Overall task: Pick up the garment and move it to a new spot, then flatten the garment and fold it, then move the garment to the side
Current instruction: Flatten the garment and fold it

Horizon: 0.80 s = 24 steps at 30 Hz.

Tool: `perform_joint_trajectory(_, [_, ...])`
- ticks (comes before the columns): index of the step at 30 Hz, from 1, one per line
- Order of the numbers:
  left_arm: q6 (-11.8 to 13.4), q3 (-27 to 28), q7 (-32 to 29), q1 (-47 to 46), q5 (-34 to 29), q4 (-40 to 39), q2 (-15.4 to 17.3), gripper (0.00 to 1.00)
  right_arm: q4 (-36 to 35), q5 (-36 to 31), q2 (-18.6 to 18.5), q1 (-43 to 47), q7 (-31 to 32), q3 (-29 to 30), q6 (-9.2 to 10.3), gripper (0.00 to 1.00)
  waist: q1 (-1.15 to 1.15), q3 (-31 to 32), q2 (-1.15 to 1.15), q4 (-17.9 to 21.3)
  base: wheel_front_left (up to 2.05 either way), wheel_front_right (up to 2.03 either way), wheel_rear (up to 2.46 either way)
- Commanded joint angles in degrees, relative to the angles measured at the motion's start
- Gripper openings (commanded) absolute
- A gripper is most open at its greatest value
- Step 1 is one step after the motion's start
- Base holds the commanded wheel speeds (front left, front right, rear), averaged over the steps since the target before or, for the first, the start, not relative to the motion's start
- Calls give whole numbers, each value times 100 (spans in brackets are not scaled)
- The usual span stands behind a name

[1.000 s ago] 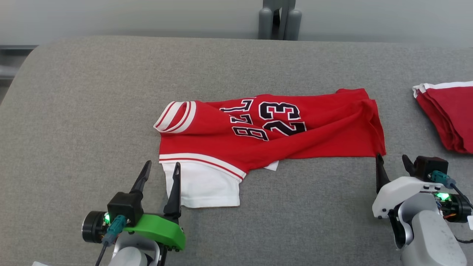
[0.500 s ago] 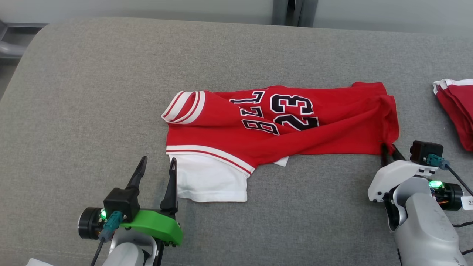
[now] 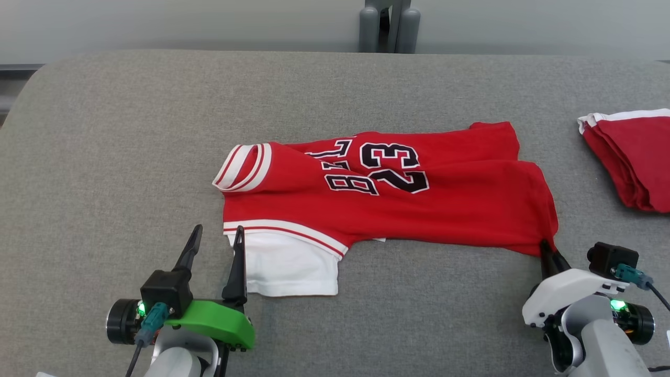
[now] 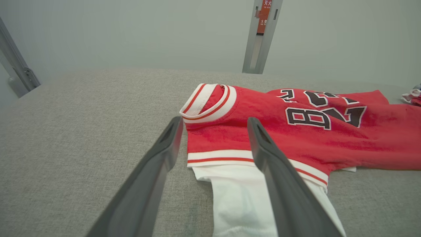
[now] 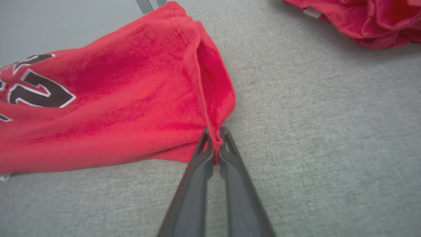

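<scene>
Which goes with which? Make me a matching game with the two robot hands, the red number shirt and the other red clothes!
Things:
1. left gripper
2. right gripper
3. jersey
4. other red clothes

States or places:
a. far right on the grey surface
b. open, holding nothing
c. shut on a red corner
d. lying across the middle, showing number 23

Pairs: 1-b, 2-c, 3-d, 4-a

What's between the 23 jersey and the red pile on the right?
Nothing: between jersey and red pile the grey surface lies bare, in the head view.
</scene>
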<state>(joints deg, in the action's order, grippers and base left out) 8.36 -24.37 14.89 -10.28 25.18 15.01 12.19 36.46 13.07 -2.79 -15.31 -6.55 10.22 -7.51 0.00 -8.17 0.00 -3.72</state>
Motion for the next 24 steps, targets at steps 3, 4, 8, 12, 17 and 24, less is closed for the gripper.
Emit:
perform_joint_trajectory(3, [0,10,25,41,33,12,-6,100,-282,-64,-26,248,138,133,5,0,0,-1,0,33,0,0,0])
perform_joint_trajectory(4, [-13,6,26,36,36,21,-14,100,-322,-82,-22,298,168,168,4,23,0,1,0,27,0,0,0])
perform_joint_trajectory(8, [-68,-24,28,13,39,80,-45,100,-436,-151,-23,442,186,262,4,100,0,35,0,-22,0,0,0])
perform_joint_trajectory(12, [-102,-6,31,70,42,112,-67,100,-647,-140,-23,558,59,291,4,100,0,130,0,-55,0,0,0])
perform_joint_trajectory(17, [-123,109,29,147,44,26,-101,100,-1258,-281,-21,709,-138,240,4,100,0,359,0,-66,0,0,0])
perform_joint_trajectory(24, [-179,177,30,341,81,14,-151,100,-2297,-434,-21,956,-259,-31,4,100,0,788,0,-78,0,0,0])
